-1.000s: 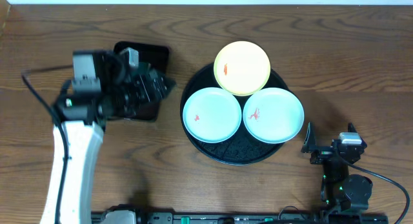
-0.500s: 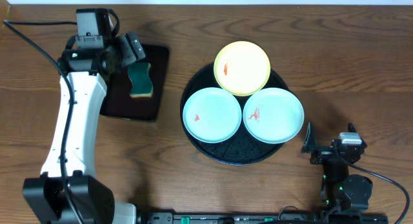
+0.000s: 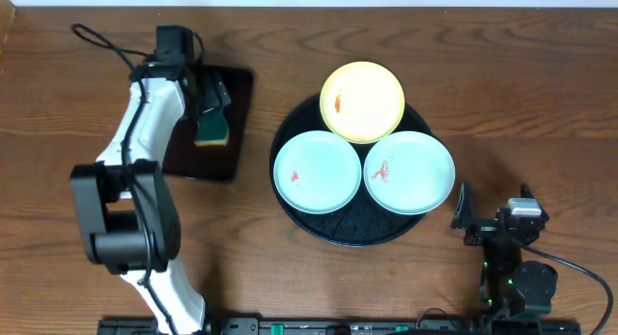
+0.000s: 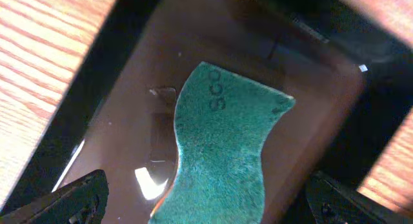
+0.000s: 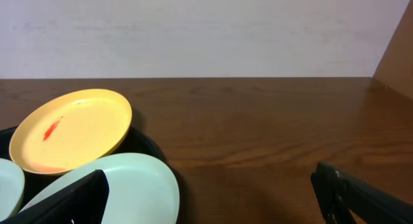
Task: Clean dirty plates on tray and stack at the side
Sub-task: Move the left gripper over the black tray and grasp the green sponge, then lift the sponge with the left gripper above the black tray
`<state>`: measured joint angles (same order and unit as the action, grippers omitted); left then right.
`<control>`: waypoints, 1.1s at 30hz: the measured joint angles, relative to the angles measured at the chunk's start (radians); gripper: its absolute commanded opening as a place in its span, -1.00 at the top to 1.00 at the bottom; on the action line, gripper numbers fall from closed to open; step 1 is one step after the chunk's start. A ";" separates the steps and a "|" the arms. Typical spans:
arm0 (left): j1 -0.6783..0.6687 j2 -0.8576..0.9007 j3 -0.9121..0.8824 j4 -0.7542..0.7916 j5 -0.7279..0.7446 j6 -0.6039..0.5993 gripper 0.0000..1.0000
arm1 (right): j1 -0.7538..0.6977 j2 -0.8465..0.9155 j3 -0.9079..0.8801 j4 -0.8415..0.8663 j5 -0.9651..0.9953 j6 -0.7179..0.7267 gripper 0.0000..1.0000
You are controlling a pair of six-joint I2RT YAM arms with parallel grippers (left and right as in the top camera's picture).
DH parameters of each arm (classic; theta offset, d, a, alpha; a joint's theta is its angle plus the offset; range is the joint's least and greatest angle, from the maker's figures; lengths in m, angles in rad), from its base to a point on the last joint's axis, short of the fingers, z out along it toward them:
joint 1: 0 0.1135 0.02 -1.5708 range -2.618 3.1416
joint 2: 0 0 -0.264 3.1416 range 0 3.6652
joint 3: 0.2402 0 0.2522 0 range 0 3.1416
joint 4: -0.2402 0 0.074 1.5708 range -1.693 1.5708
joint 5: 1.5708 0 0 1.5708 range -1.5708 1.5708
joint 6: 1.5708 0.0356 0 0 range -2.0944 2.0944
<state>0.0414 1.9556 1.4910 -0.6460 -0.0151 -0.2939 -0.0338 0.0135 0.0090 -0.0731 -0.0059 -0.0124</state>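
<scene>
Our left tool hangs released right over the green sponge in the small tray, the sponge's long axis crossing the finger gap, with the 3 plates on the round tray well to our right.

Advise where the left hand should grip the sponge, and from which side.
Grip the sponge across its pinched-in waist, coming straight down from above. It lies flat, green face up, in the small tray, so only its wavy long edges are free to pinch. The left hand is open above it and straddles its width.
</scene>
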 measured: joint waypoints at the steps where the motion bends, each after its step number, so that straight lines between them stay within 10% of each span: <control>1: 0.000 0.009 0.000 0.000 0.000 0.000 -0.96 | 0.000 0.000 0.000 0.000 0.000 0.000 -0.98; 33: 0.000 0.141 0.000 0.043 0.061 0.014 -0.61 | 0.000 0.000 0.000 0.000 0.000 0.000 -0.98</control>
<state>0.0414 2.0968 1.4910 -0.6033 0.0463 -0.2794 -0.0338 0.0135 0.0090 -0.0727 -0.0063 -0.0124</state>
